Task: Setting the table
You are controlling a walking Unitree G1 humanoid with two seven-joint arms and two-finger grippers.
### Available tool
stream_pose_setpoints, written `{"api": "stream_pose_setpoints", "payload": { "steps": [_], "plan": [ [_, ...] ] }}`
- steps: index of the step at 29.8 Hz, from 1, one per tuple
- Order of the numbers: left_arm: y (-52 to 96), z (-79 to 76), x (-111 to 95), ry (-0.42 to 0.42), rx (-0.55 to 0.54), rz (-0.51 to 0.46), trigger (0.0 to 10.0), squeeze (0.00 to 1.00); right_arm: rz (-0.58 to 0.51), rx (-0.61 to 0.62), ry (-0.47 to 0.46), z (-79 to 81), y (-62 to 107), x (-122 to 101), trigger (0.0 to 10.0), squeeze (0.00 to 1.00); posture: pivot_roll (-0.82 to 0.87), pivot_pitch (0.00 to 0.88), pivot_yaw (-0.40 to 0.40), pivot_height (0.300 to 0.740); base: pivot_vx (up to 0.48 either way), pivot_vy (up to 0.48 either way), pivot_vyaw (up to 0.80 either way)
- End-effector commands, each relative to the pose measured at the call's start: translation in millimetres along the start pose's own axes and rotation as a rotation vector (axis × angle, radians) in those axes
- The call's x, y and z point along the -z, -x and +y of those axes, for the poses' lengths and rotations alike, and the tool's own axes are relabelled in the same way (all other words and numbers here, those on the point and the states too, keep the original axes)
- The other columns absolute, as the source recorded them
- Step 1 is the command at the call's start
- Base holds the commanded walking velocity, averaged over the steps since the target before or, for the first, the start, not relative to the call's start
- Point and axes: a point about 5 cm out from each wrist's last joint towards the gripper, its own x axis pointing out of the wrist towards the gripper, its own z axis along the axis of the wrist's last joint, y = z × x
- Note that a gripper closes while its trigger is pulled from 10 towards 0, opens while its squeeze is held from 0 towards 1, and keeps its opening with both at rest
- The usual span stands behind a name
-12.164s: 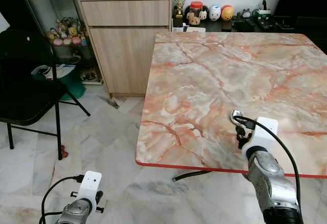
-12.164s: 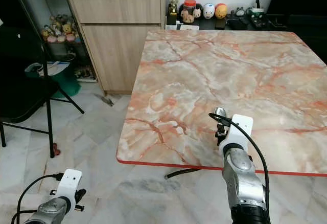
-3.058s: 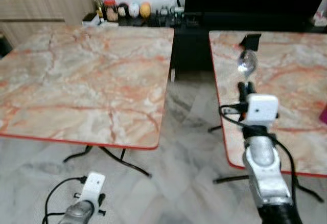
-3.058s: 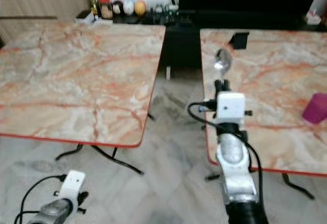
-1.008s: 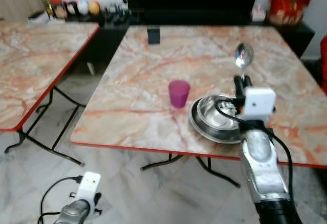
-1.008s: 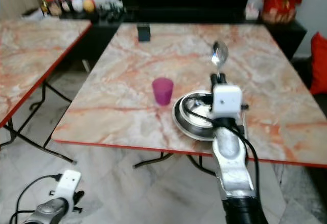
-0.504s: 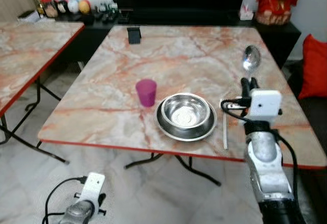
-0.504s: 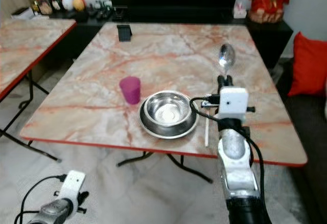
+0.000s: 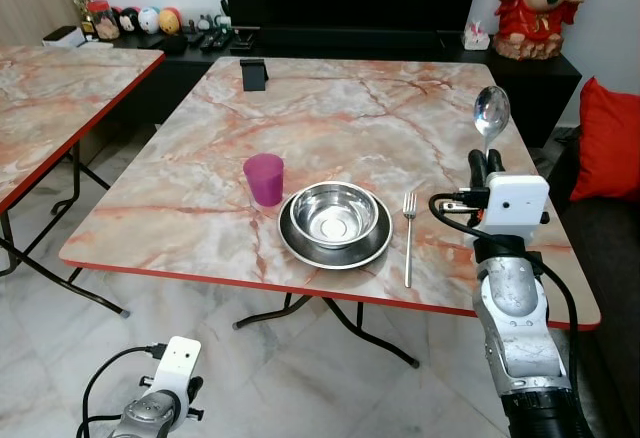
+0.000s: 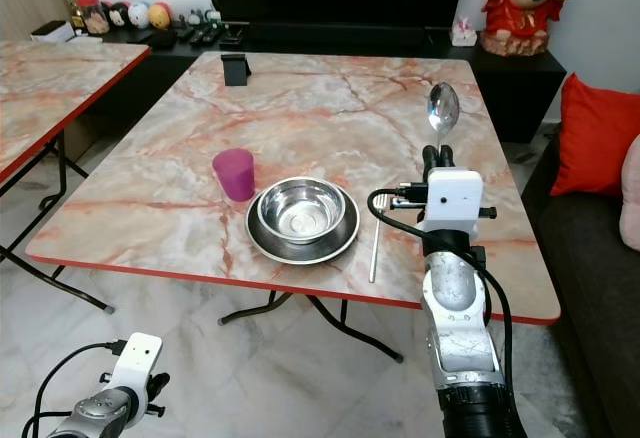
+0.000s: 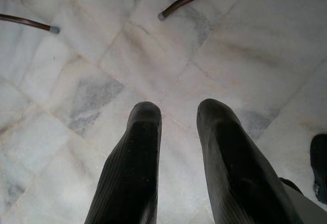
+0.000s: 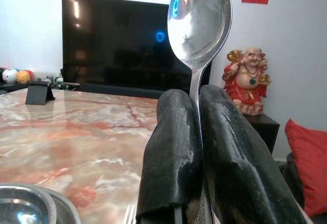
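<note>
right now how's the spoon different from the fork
The spoon stands upright, bowl up, clamped in the right gripper above the table's right side; the fork lies flat on the marble, beside the steel bowl and plate. The spoon ends in a rounded bowl, the fork in tines pointing away from the robot. Both are shiny metal cutlery.

A square table with a pink-and-orange marble-patterned top and a red rim [image 9: 200,108] stands on a pale marble-tiled floor [image 9: 330,388]. Near its front edge sits a round shallow steel plate [image 9: 300,249] with a shiny steel bowl [image 9: 333,212] resting in it. A small magenta plastic cup [image 9: 264,179] stands upright just beside the plate, on its left. A silver fork [image 9: 408,241] lies flat just right of the plate, tines pointing away. A small black stand [image 9: 254,74] sits near the far edge
</note>
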Motion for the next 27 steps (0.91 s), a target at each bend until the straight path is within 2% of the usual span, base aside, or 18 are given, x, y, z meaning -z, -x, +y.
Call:
{"api": "stream_pose_setpoints", "payload": {
  "steps": [1,6,12,27],
  "plan": [
    [0.8,3.6,2.5,0.017,-0.006,0.010,10.0,0.00,-0.006,0.009,-0.013,-0.3,-1.7,-2.6,10.0,0.00,-0.01,0.000,0.021,0.740,0.000,0.000,0.00],
    [0.9,3.8,3.0,0.025,-0.011,0.013,10.0,0.00,0.017,0.031,-0.015,-2.9,-2.4,0.4,10.0,0.00,-0.01,0.000,0.021,0.740,0.000,0.240,-0.08],
    [0.8,3.8,2.5,0.011,-0.008,0.010,10.0,0.00,0.025,0.040,-0.009,-4.1,-3.9,1.3,10.0,0.00,-0.01,0.000,0.024,0.740,0.000,0.084,-0.75],
    [0.8,4.5,2.1,0.006,-0.005,0.011,10.0,0.00,0.025,0.057,-0.002,-7.9,-4.9,1.5,10.0,0.00,-0.01,0.000,0.028,0.740,0.000,0.000,0.00]
  ]
}}
